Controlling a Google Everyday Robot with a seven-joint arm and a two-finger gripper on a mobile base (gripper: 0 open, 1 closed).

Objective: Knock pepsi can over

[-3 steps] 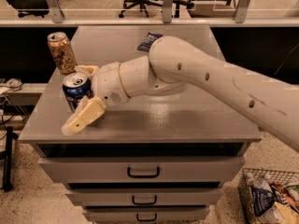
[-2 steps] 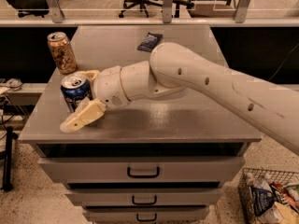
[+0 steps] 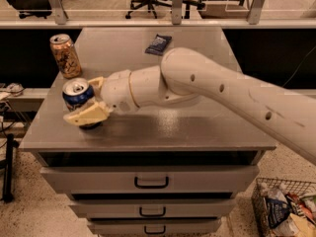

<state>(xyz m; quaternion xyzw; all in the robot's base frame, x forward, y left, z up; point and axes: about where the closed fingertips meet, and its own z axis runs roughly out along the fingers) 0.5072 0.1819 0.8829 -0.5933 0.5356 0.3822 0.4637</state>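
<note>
The pepsi can (image 3: 77, 97) stands upright near the left front of the grey cabinet top (image 3: 163, 127), dark blue with a silver top. My gripper (image 3: 89, 98) reaches in from the right and its two cream fingers straddle the can: one finger (image 3: 87, 116) crosses the can's front low down, the other (image 3: 96, 82) shows behind it. The jaws are closing on the can.
A tan patterned can (image 3: 65, 55) stands upright behind the pepsi can at the left edge. A flat dark blue snack packet (image 3: 158, 44) lies at the back middle. Drawers are below the top. A wire basket (image 3: 286, 209) of packets sits on the floor at right.
The gripper has begun closing so its fingers now bracket the pepsi can; the front finger has risen from the table to the can's base. The can still stands upright.
</note>
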